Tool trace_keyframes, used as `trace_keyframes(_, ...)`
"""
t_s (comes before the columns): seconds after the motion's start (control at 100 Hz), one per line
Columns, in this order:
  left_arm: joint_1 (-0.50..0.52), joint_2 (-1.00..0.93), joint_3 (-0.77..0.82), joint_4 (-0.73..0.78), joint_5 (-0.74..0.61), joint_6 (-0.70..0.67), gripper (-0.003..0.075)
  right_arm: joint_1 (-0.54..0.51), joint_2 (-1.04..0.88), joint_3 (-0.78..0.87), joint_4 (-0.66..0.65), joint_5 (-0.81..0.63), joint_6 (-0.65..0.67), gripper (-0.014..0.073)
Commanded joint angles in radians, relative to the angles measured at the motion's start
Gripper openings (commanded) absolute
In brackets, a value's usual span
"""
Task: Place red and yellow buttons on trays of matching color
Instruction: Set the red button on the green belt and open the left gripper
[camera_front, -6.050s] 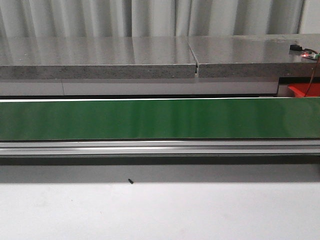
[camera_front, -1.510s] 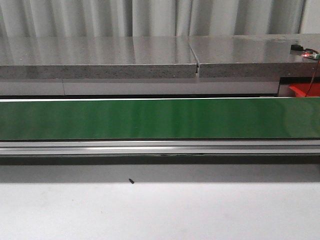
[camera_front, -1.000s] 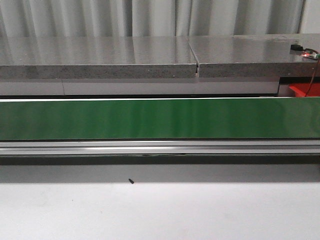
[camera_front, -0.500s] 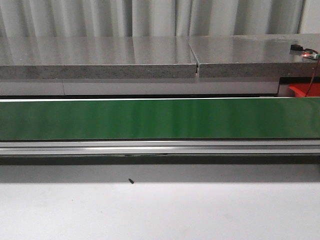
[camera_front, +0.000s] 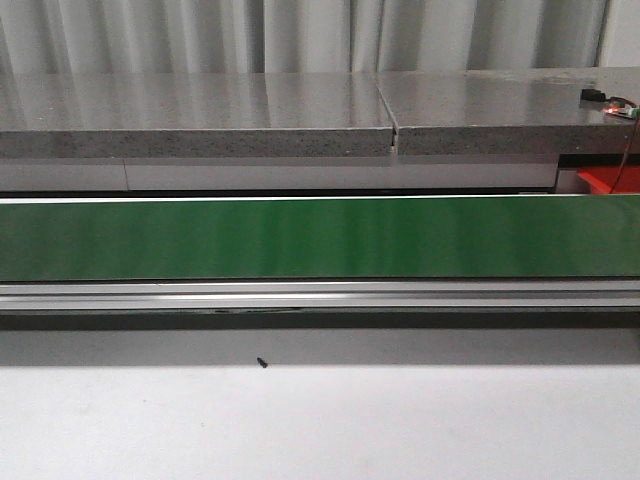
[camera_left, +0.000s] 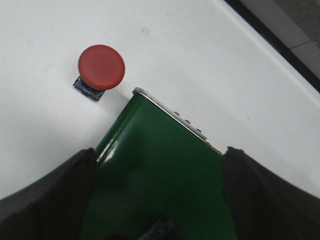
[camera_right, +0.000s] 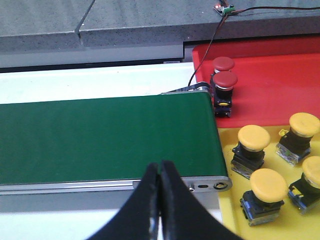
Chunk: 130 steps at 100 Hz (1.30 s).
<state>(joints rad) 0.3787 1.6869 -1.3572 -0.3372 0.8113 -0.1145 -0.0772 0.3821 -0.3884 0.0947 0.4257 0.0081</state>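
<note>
Change in front view: almost nothing; the green conveyor belt (camera_front: 320, 238) lies bare across the frame now as it did six seconds ago, and only a faint glint on the aluminium rail (camera_front: 320, 296) under it has slid leftward over the last second and a half.
What that means: I read little into it (the belt may be running, though I cannot be sure from a glint); no button has come into my forward view, but a pick with my left gripper looks under way.
Left gripper (camera_left: 159, 200): my fingers stand wide apart over the end of the belt, holding nothing.
Right gripper (camera_right: 160, 200): my fingertips are pressed together, with nothing between them, hovering over the belt's near edge at its other end.
Loose red button (camera_left: 100, 69): stands on the white table (camera_left: 210, 65) just beside the belt's corner, off the belt, under my left wrist.
Its pointing: cap faces up toward my camera, long axis upright through cap and dark base; seen nearly end-on, base peeking out on one side.
Red tray (camera_right: 270, 80): holds two red buttons (camera_right: 224, 75), upright, near the belt end.
Yellow tray (camera_right: 280, 220): holds at least four yellow buttons (camera_right: 252, 150), caps up, slightly tilted in view.
Judgement: the loose red one looks like my left arm's current job.
</note>
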Motion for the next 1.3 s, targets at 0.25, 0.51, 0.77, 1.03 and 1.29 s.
trace_keyframes(0.25, 0.017, 0.142, -0.132, -0.040, -0.043, -0.148, 0.0515, 0.000, 0.004, -0.024, 0.003, -0.079, -0.008, -0.0067)
trace_keyframes(0.51, 0.017, 0.198, -0.166, -0.040, -0.143, -0.189, 0.0514, 0.000, 0.004, -0.024, 0.003, -0.079, -0.008, -0.0067)
trace_keyframes(0.77, 0.021, 0.254, -0.166, -0.040, -0.185, -0.212, 0.0515, 0.000, 0.004, -0.024, 0.003, -0.079, -0.008, -0.0067)
trace_keyframes(1.03, 0.021, 0.302, -0.166, -0.040, -0.241, -0.212, 0.0514, 0.000, 0.004, -0.024, 0.003, -0.079, -0.008, -0.0067)
trace_keyframes(1.29, 0.021, 0.306, -0.166, -0.042, -0.245, -0.212, 0.0324, 0.000, 0.004, -0.024, 0.003, -0.079, -0.008, -0.0067)
